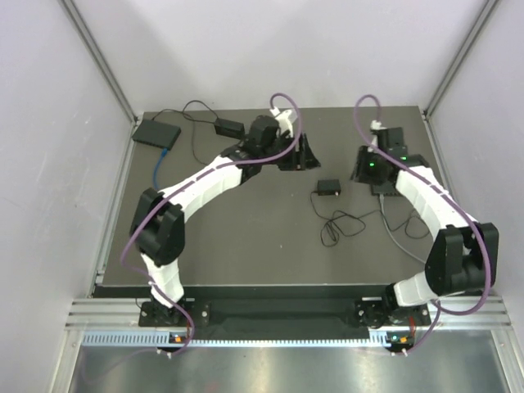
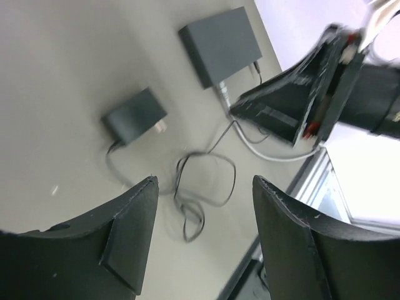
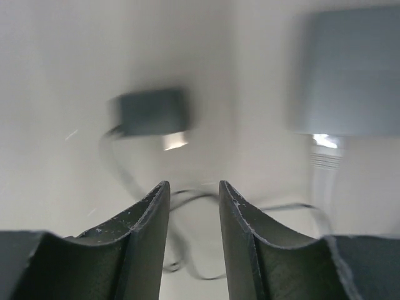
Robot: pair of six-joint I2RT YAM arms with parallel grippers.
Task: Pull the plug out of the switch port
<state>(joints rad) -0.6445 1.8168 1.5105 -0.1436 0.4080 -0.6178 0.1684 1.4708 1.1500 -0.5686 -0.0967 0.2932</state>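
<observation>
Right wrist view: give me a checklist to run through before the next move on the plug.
1. Plug seated in the switch port: ok, though the picture is blurred.
2. Right gripper jaws parted, nothing between them: ok.
3. Right gripper lined up on the plug: not ok; the plug sits off to the right in this view.
4. Left gripper jaws open and empty: ok.
5. Adapter lying apart from the switch: ok.

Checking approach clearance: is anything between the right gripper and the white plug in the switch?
Nothing solid. Between the right gripper and the white plug only a thin black cord lies on the table.
</observation>
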